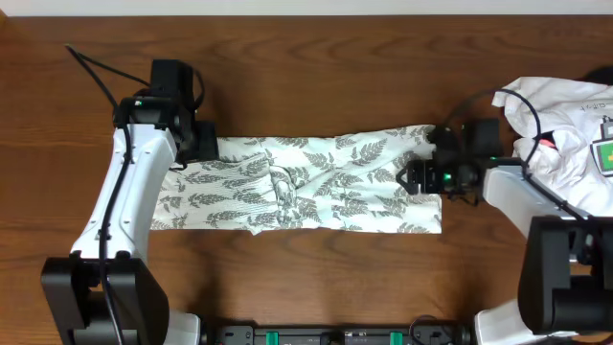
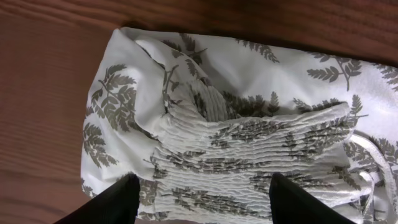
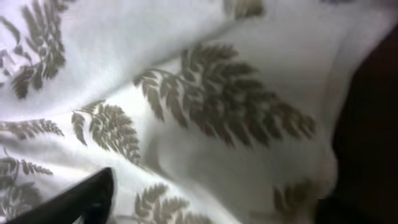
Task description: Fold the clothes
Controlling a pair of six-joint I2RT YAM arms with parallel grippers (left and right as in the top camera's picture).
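- Fern-print garment [image 1: 306,187]: white cloth with grey-brown fern leaves. It lies on the bench [image 1: 316,77] as a long strip running left to right between my two arms. It is creased and bunched near its middle.
- Left fingers [image 1: 203,144]: positioned at the upper left corner of the strip.
- Left wrist view: both fingertips [image 2: 121,200] are spread wide, one to each side of the smocked panel [image 2: 249,162]. Nothing is pinched between them. I cannot tell whether the tips touch the cloth.
- Right fingers [image 1: 421,174]: positioned at the right end of the strip, over its edge.
- Right wrist view: the fern cloth fills almost the whole frame at very close range. One dark fingertip [image 3: 81,199] shows at lower left, against the cloth. The other is not clearly made out. I cannot tell whether these fingers are spread or pinching the cloth.
- White garment [image 1: 565,125]: heaped at the far right of the bench beside my right arm, apart from the strip. It carries a green patch [image 1: 605,155].
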